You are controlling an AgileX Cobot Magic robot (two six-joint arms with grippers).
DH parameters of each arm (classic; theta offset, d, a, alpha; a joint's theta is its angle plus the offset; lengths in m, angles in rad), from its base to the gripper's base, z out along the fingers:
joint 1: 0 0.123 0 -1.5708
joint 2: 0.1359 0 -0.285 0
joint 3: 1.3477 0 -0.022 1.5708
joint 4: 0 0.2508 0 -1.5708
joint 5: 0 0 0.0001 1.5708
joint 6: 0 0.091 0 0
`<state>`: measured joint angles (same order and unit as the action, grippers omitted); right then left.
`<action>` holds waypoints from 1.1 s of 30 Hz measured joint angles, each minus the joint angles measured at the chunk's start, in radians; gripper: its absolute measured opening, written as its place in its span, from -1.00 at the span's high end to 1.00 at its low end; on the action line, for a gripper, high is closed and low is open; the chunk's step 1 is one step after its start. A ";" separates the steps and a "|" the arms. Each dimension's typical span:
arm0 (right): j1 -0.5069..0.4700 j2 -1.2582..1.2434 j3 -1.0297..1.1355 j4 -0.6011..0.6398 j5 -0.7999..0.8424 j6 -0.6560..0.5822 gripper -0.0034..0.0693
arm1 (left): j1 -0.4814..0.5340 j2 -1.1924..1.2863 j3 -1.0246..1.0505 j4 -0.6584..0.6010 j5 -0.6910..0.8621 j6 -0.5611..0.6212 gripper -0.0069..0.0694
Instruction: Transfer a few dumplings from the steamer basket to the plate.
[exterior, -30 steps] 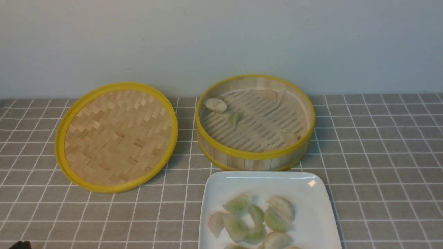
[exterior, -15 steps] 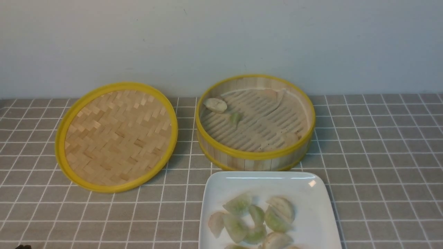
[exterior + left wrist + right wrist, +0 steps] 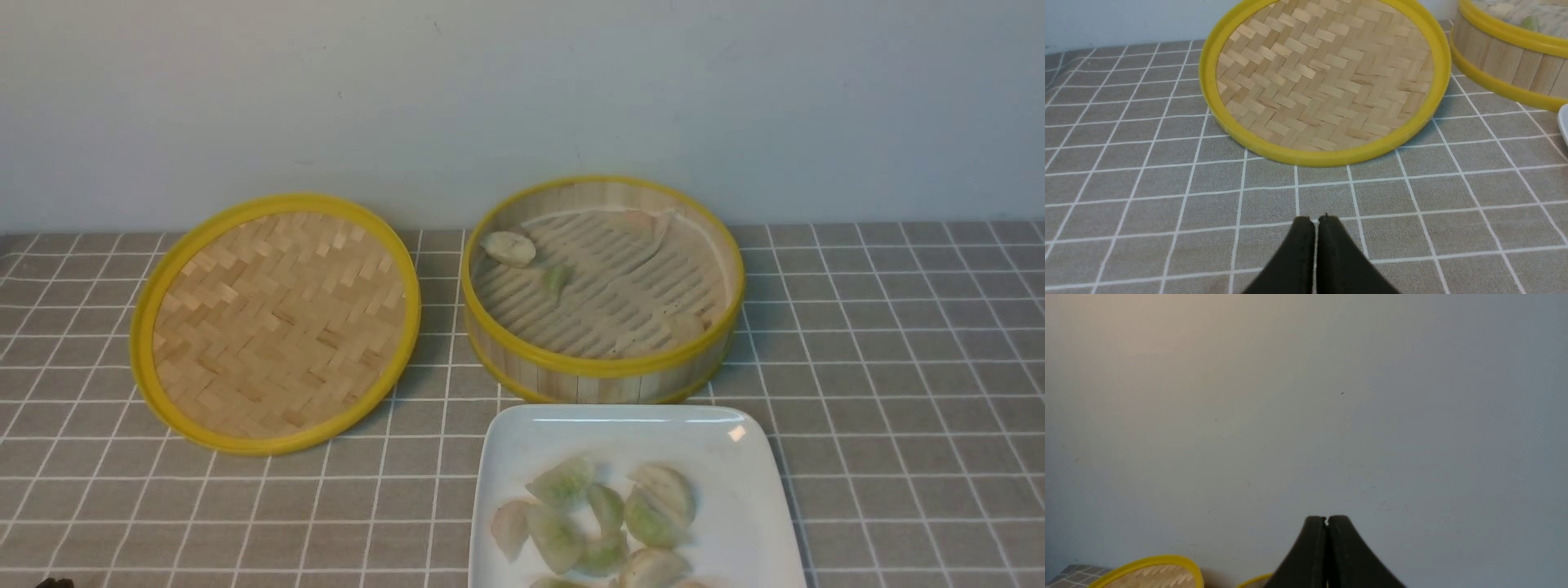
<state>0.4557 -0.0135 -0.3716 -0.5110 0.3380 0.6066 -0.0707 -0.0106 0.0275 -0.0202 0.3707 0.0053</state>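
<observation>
Front view, far left: the tip of the left arm's dark fingers (image 3: 55, 583) just shows at the near edge, over the worktop (image 3: 245, 523) with its grey cloth and white grid lines. The left wrist view shows these fingers pressed together, with nothing between them. Next comes the lid (image 3: 277, 327), round, woven in a herringbone pattern and rimmed in yellow, lying on the cloth near the far edge, close to the pale wall (image 3: 522, 98). To its right and apart from it sits the basket (image 3: 604, 365), upright, with slatted sides and yellow rims. Inside, on the left part of the ridged floor, lie an off-white dumpling (image 3: 509, 249) and, just to its right and nearer, a small green dumpling (image 3: 557, 281). Nearer than the basket and right beside it is the plate (image 3: 743, 498), white, square and round-cornered, cut off by the near edge of the view. A loose cluster of dumplings (image 3: 557, 539), pale green and off-white, lies on its left and middle parts, some touching or overlapping. The right arm's fingers (image 3: 1326, 519) appear only in the right wrist view, also pressed together and empty, seen against the wall.
</observation>
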 joint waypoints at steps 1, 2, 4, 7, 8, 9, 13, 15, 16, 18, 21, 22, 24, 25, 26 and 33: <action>0.000 0.000 0.000 0.039 0.005 -0.034 0.94 | 0.000 0.000 0.000 0.000 0.000 0.000 0.83; 0.000 0.000 0.000 0.091 0.010 -0.076 0.94 | 0.000 0.000 0.000 0.000 0.000 0.000 0.83; 0.000 0.000 0.000 0.216 0.023 -0.193 0.94 | 0.000 0.000 0.000 0.000 0.000 0.000 0.83; 0.000 0.000 0.000 0.392 0.026 -0.365 0.94 | 0.000 0.000 0.000 0.000 0.000 0.000 0.83; 0.000 0.000 0.000 0.420 0.027 -0.403 0.94 | 0.000 0.000 0.000 0.000 0.000 0.000 0.83; 0.000 0.000 0.000 0.462 0.030 -0.443 0.94 | 0.000 0.000 0.000 0.000 0.000 0.000 0.83; 0.000 0.000 0.000 0.545 0.051 -0.507 0.94 | 0.000 0.000 0.000 0.000 0.000 0.000 0.83; -0.011 0.000 0.003 0.552 0.069 -0.511 0.94 | 0.000 0.000 0.000 0.000 0.000 0.000 0.83; -0.035 0.000 0.009 0.557 0.074 -0.512 0.94 | 0.000 0.000 0.000 0.000 0.000 0.000 0.83; -0.121 0.000 0.035 0.559 0.085 -0.513 0.94 | 0.000 0.000 0.000 0.000 0.000 0.000 0.83; -0.253 0.000 0.106 0.545 0.095 -0.515 0.94 | 0.000 0.000 0.000 0.000 0.000 0.000 0.83; -0.300 0.000 0.140 0.533 0.095 -0.515 0.94 | 0.001 0.000 0.000 0.000 0.000 0.000 0.83; -0.355 0.000 0.192 0.517 0.098 -0.515 0.94 | 0.001 0.000 0.000 0.000 0.000 0.000 0.83; -0.384 0.000 0.232 0.511 0.099 -0.515 0.94 | 0.001 0.000 0.000 0.000 0.000 0.000 0.83; -0.405 0.000 0.273 0.501 0.100 -0.515 0.94 | 0.001 0.000 0.000 0.000 0.000 0.000 0.83; -0.437 0.001 0.389 0.491 0.054 -0.514 0.94 | 0.001 0.000 0.000 -0.001 0.001 0.000 0.83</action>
<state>0.0191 -0.0125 0.0177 -0.0199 0.3915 0.0923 -0.0694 -0.0106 0.0275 -0.0215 0.3718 0.0053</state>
